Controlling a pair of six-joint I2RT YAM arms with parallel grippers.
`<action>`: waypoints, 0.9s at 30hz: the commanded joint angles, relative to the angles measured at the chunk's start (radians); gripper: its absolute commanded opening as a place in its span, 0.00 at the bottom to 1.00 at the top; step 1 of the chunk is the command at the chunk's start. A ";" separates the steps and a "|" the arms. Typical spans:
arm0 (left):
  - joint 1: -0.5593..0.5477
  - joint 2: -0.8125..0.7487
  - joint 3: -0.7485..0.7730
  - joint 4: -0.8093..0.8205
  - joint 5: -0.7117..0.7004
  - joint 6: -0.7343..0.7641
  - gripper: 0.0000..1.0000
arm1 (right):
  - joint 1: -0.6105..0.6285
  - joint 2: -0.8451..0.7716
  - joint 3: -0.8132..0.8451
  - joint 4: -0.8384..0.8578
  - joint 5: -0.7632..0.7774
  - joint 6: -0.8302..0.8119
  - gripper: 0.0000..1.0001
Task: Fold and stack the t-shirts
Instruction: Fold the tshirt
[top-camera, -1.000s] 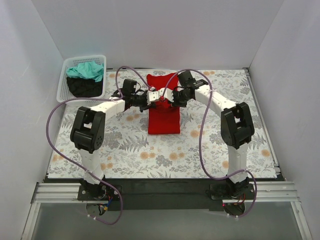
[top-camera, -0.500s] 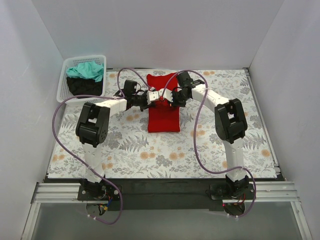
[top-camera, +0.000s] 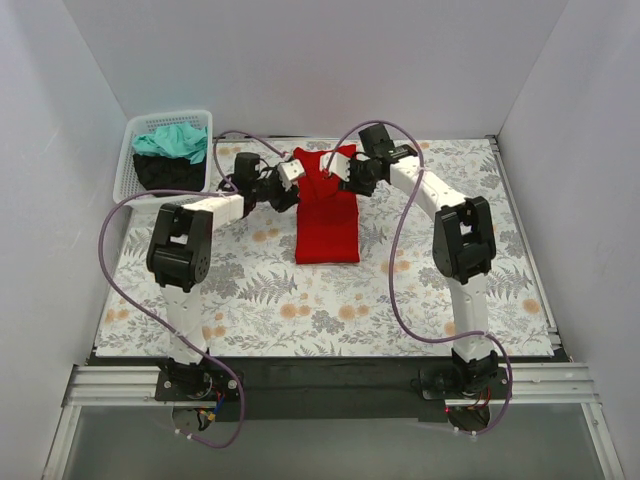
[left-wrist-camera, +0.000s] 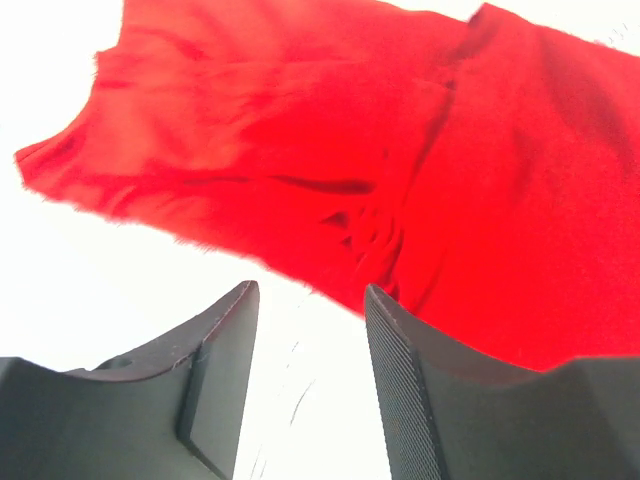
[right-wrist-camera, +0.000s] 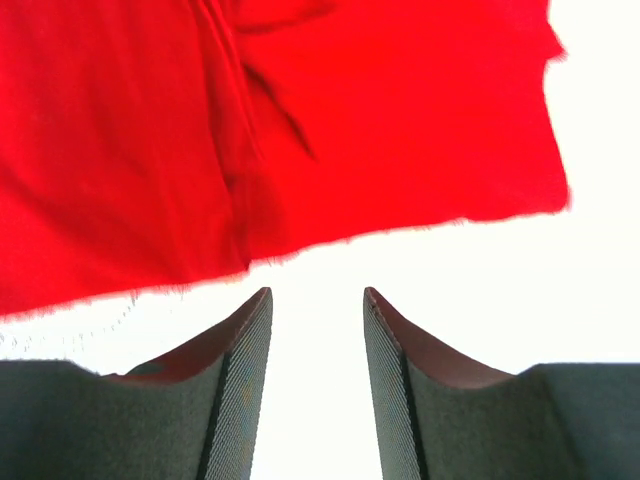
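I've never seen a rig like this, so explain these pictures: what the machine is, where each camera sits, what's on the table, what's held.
This is a robot: two jointed arms bolted at the near edge of a table with a flowered cover. The wide picture comes from a fixed camera above and behind the arms. The two close-ups come from cameras on the wrists; the dark shapes at the bottom are each arm's own fingers. A red t-shirt, folded into a long strip, lies in the middle. A white basket in the far left corner holds a teal shirt and a black shirt. The left pincer and the right pincer sit by the far end of the red t-shirt, one on each side. Both are open and hold nothing.
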 joint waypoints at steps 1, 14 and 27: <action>0.026 -0.185 -0.035 -0.020 0.006 -0.102 0.46 | -0.024 -0.156 -0.038 -0.006 -0.006 0.026 0.47; -0.046 -0.497 -0.522 -0.134 0.205 0.211 0.54 | 0.134 -0.448 -0.572 0.044 -0.080 0.035 0.55; -0.167 -0.411 -0.599 -0.017 0.075 0.374 0.54 | 0.193 -0.362 -0.681 0.146 -0.053 0.052 0.47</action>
